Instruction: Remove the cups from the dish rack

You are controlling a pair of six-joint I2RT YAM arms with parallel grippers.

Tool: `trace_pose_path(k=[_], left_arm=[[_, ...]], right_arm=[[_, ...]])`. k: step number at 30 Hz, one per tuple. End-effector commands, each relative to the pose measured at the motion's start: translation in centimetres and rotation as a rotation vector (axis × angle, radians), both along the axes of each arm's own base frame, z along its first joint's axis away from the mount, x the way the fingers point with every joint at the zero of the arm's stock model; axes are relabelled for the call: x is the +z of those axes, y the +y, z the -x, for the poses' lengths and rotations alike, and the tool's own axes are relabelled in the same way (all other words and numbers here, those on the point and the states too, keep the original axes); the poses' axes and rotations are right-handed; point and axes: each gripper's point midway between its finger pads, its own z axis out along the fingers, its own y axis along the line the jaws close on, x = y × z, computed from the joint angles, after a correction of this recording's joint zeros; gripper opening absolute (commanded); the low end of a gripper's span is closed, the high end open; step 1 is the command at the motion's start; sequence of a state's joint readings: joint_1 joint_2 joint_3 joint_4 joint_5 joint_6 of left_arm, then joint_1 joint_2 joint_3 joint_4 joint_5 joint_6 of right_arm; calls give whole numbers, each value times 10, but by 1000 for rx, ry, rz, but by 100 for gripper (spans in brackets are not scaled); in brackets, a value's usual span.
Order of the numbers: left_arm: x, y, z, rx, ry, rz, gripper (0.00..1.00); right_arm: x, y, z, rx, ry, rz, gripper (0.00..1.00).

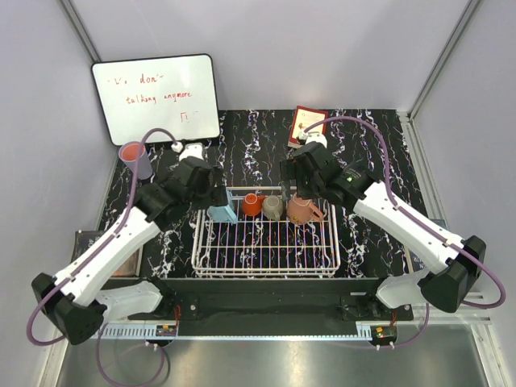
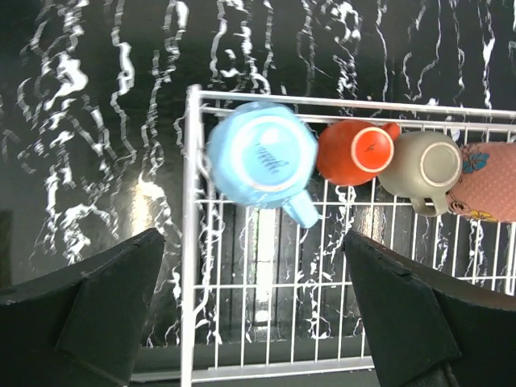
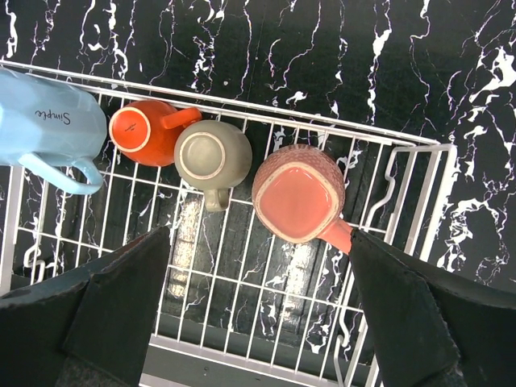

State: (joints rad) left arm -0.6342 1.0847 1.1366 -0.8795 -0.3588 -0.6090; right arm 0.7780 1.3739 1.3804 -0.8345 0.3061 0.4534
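From above, the dish rack (image 1: 196, 242) sits mid-table between the two arms. Four handled mugs line its 12 o'clock edge: from 9 towards 3 o'clock, the light blue mug (image 1: 222, 211), the orange-red mug (image 1: 252, 205), the grey-olive mug (image 1: 273, 207) and the salmon-pink mug (image 1: 303, 210). A lavender tumbler (image 1: 144, 169) with a pink inside stands on the table (image 1: 250, 153), out at 10 o'clock from the rack and well apart from it. A whiteboard (image 1: 157, 98) leans at 11 o'clock. The left gripper (image 1: 214, 193) hangs over the rack's 11 o'clock corner above the light blue mug, and the right gripper (image 1: 297, 184) hangs at the 1 o'clock corner above the salmon-pink one. In the left wrist view the fingers (image 2: 89, 314) stand wide apart with nothing between them. The light blue mug is base up at 12 o'clock inside the rack's corner, its handle pointing to 5 o'clock. The orange-red mug is just beside it at 3 o'clock, then the grey-olive and salmon-pink mugs. In the right wrist view the fingers (image 3: 97, 314) are likewise spread and empty. The salmon-pink mug lies just right of the frame's centre with its handle to 4 o'clock, the grey-olive mug is at its 9 o'clock, the orange-red mug comes next, and the light blue mug is at the frame's 9 o'clock edge.
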Motion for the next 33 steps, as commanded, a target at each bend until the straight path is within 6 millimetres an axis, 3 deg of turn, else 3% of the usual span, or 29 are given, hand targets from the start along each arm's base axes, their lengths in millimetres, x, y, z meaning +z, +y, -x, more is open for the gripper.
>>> trace_pose_path(k=[1,19,31,33], left_arm=[[2,-23,-23,-56,-24,-18,99],[-58,-47,-53,-27,98,-84,99],[-84,-55,-57,-31,144,-84,99],[-86,-56,-57,-39,149,-83,95]], right_arm=[[20,1,0,-28,-55,-59,100],[10,-7,8,-24,-39,-43,100],[8,-9,7,-11,-45,-15,100],[7,-9,6,-10,-43,-10,100]])
